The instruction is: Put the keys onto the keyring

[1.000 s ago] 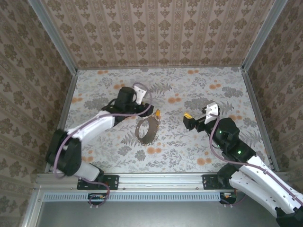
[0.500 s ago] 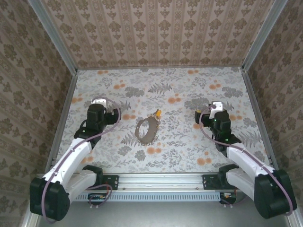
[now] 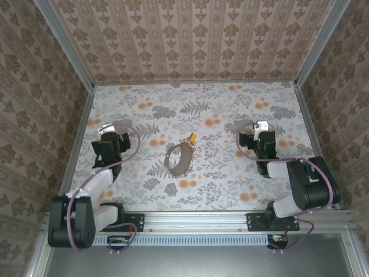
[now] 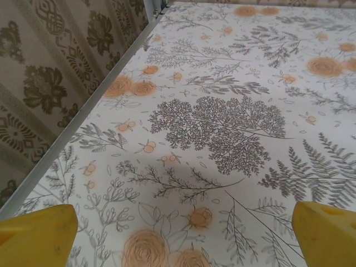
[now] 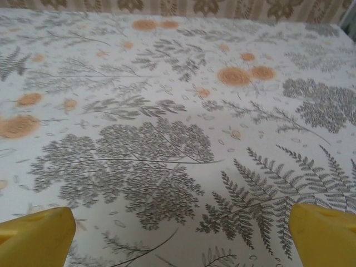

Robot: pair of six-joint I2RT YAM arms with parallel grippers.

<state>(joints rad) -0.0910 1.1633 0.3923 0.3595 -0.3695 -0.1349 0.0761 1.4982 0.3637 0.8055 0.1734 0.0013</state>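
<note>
The keyring (image 3: 177, 159), a thin brownish loop, lies on the flowered table near its middle. A small key (image 3: 192, 138) with a yellow-orange head rests at the loop's upper right edge; whether it is threaded on I cannot tell. My left gripper (image 3: 109, 143) sits far to the left of the ring, folded back over its arm. In the left wrist view the left gripper (image 4: 183, 245) is open, its yellow pads (image 4: 36, 236) wide apart over bare tabletop. My right gripper (image 3: 252, 142) sits to the right of the ring. In the right wrist view the right gripper (image 5: 181, 239) is open too, its pads (image 5: 325, 233) holding nothing.
Patterned walls (image 3: 190, 40) close the table in at the back and both sides, with a metal rail (image 3: 190, 219) along the near edge. The left wall's metal base strip (image 4: 83, 117) runs close beside the left gripper.
The left arm has pulled back from the ring to the far left and its jaws have opened wide. The right arm has folded back too. Ring and key stay put.
</note>
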